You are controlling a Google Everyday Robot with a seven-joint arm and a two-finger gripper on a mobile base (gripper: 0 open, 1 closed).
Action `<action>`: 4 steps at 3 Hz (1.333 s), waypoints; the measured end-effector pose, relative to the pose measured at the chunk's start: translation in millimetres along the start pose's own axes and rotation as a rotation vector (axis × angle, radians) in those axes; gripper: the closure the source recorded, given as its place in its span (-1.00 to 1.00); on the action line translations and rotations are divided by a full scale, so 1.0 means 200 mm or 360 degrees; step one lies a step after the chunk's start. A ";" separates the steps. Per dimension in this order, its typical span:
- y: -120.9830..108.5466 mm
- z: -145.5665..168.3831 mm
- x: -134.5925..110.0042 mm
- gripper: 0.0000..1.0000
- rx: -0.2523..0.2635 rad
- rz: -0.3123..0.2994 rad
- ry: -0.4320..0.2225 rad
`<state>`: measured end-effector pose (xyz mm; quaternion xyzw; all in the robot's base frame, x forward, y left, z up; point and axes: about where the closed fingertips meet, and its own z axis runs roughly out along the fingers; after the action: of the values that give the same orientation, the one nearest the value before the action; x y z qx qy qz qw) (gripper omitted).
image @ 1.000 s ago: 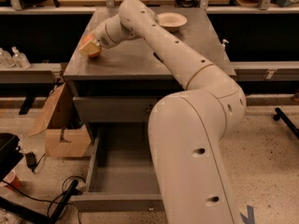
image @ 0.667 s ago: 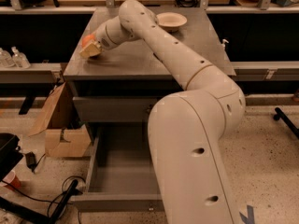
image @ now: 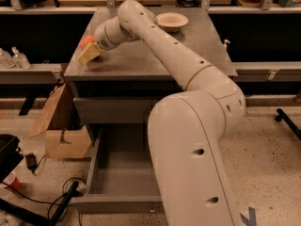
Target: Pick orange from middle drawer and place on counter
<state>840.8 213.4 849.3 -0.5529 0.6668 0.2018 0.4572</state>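
The orange (image: pixel 85 42) is at the counter's (image: pixel 141 60) left edge, resting on the grey top. My gripper (image: pixel 88 50) reaches there from the right and is open at the orange, with one tan finger (image: pixel 90 54) in front of the fruit. The middle drawer (image: pixel 113 178) stands pulled out low in front of the cabinet. Its visible grey bottom is bare and its right part is hidden behind my arm.
A cream bowl (image: pixel 172 20) sits at the counter's back. A cardboard box (image: pixel 61 126) stands on the floor left of the cabinet. Two clear bottles (image: pixel 14 58) stand on a left shelf. Cables and a black object (image: pixel 9 154) lie at bottom left.
My gripper has opened wider at the counter's left edge by the orange, which now shows more above the finger.
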 end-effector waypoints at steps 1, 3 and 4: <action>0.00 0.00 -0.02 -1.00 -0.0007 0.0002 0.0024; -0.07 -0.39 -0.24 -1.00 0.0134 -0.0001 0.0240; -0.11 -0.81 -0.35 -1.00 0.0322 0.0065 0.0266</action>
<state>795.8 120.3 993.6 -0.5051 0.7307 0.0961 0.4491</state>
